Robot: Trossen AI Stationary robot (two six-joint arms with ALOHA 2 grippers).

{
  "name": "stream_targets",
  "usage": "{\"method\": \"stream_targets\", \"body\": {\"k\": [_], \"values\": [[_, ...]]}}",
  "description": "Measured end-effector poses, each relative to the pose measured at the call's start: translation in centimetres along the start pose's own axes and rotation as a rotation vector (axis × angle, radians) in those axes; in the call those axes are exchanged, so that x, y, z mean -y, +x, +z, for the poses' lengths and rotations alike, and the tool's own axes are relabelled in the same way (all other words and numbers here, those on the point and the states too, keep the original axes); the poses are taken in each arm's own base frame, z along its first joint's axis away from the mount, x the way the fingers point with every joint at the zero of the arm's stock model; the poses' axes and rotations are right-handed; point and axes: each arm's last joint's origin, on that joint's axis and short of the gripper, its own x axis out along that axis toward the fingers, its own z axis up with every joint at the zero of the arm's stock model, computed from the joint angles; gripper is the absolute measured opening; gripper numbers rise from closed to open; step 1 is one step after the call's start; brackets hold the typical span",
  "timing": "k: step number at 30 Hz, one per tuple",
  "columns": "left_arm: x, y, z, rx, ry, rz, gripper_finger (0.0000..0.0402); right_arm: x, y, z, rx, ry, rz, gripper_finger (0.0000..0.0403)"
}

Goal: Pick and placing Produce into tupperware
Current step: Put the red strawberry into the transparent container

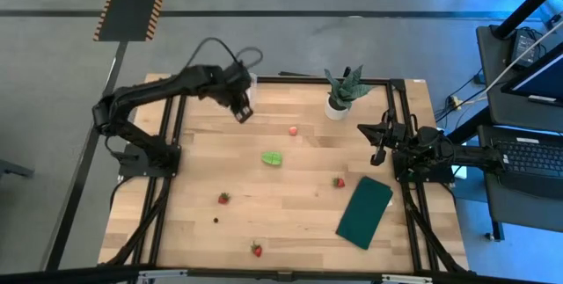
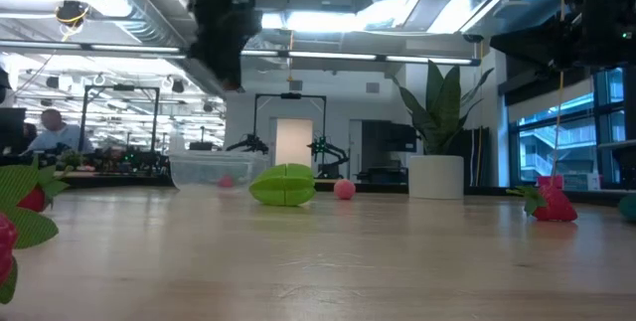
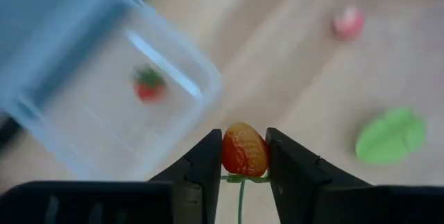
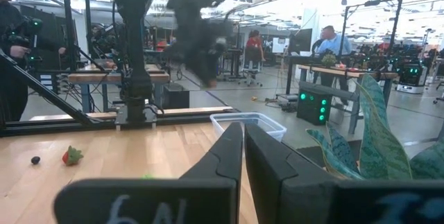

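high view: left gripper (image 1: 243, 108) raised over the table's far left part, near the back edge. left wrist view: its fingers (image 3: 205, 165) are clamped on a small red strawberry (image 3: 243, 149), green stem hanging below; the clear tupperware (image 3: 111, 109) lies beneath and just beside, one strawberry (image 3: 148, 85) already inside.

low view: tupperware (image 2: 211, 170) sits at the far side of the table (image 2: 328, 251), a pinkish item showing through its wall.

loose produce on the wood, high view: green lumpy piece (image 1: 273, 158) near centre; pinkish round fruit (image 1: 293, 130) beyond it; strawberries at (image 1: 223, 198), (image 1: 256, 249) and (image 1: 339, 181), well apart. dark green rectangle (image 1: 364, 212) lies toward the right front. potted plant (image 1: 344, 91) at the back edge.

right gripper (image 1: 378, 148) waits at the right edge, near the plant; right wrist view: fingers (image 4: 225, 156) nearly closed, a thin gap, nothing held.
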Motion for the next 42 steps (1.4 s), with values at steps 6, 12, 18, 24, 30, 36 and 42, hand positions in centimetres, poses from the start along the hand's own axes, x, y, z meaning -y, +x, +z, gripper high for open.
{"method": "stream_targets", "body": {"k": [6, 12, 18, 24, 30, 36, 42], "values": [[-2.7, -2.3, 2.3, 0.117, -0.045, 0.109, 0.0081, 0.0, 0.0, 0.0, 0.001, 0.002, 0.000, 0.0022], [-5.1, -2.0, 2.8, 0.122, -0.118, 0.169, 0.0102, 0.0, 0.0, 0.0, 0.001, 0.004, 0.000, 0.0022], [-6.0, 1.5, 3.6, 0.020, -0.117, 0.196, 0.0089, 0.0, 0.0, 0.0, 0.001, 0.004, 0.000, 0.0022], [-6.2, 6.6, 4.0, -0.128, -0.080, 0.200, 0.0095, 0.0, 0.0, 0.0, 0.001, 0.004, 0.000, 0.0022], [-6.3, 10.6, 3.8, -0.238, -0.069, 0.206, 0.0108, 0.0, 0.0, 0.0, 0.001, 0.026, 0.000, 0.0022], [-6.3, 12.4, 3.7, -0.278, -0.080, 0.143, 0.0092, 0.0, 0.0, 0.0, 0.001, 0.023, 0.000, 0.0022], [-6.2, 12.7, 3.7, -0.284, -0.082, 0.128, 0.0108, 0.0, 0.0, 0.0, 0.001, 0.022, 0.000, 0.0022]]}}
